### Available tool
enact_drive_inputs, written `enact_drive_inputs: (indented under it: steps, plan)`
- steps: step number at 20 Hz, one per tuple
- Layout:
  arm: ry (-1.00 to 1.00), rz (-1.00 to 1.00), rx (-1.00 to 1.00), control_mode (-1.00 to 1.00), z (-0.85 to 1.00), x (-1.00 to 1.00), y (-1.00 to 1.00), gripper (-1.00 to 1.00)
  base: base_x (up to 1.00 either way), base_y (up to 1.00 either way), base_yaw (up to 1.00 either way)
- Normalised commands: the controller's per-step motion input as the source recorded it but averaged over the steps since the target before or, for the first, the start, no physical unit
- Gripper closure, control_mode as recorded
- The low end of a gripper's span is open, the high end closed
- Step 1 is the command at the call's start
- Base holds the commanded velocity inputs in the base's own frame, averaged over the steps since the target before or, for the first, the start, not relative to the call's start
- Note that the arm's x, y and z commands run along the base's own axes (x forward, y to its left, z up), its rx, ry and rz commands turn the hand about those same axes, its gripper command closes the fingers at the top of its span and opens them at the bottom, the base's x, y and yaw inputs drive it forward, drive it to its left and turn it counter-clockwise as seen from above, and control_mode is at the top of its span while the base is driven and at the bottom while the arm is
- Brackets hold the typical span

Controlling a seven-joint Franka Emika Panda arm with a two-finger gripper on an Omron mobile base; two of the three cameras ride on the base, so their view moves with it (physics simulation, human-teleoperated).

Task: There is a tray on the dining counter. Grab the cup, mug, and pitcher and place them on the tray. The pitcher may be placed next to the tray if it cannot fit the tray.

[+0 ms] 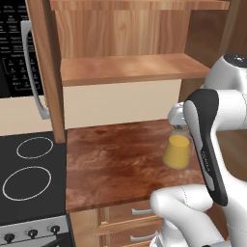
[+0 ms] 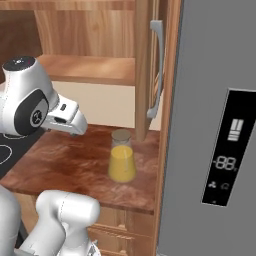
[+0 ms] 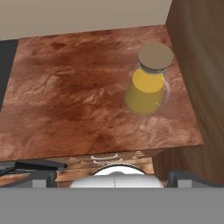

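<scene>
Though fridge [image 2: 215, 125] display "88": unlabelled pitcher [image 2: 121, 159].

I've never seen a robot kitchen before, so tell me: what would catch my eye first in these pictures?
Most striking is the pitcher, yellow-orange below and capped with a flat lid, standing upright on the reddish-brown marbled counter near its right end. The white arm hangs above the counter, its gripper open and holding nothing. A black stovetop adjoins the counter on the left, and a grey fridge stands to the right.
</scene>
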Motion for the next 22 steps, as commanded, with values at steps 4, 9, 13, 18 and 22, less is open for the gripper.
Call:
enact_drive_inputs:
  steps: [4, 9, 13, 18, 22]
  plan:
    - [0.00, 0.00, 0.00, 1.00, 0.00, 0.00, 0.00, -1.00, 0.00, 0.00, -0.09]
    - [0.00, 0.00, 0.00, 1.00, 0.00, 0.00, 0.00, -1.00, 0.00, -0.20, 0.00]
    - [0.00, 0.00, 0.00, 1.00, 0.00, 0.00, 0.00, -1.00, 0.00, -0.24, 0.00]
    - [0.00, 0.00, 0.00, -1.00, -0.11, 0.00, -0.17, -1.00, 0.00, 0.00, 0.00]
    - [0.00, 0.00, 0.00, -1.00, -0.40, 0.00, -0.24, -1.00, 0.00, 0.00, 0.00]
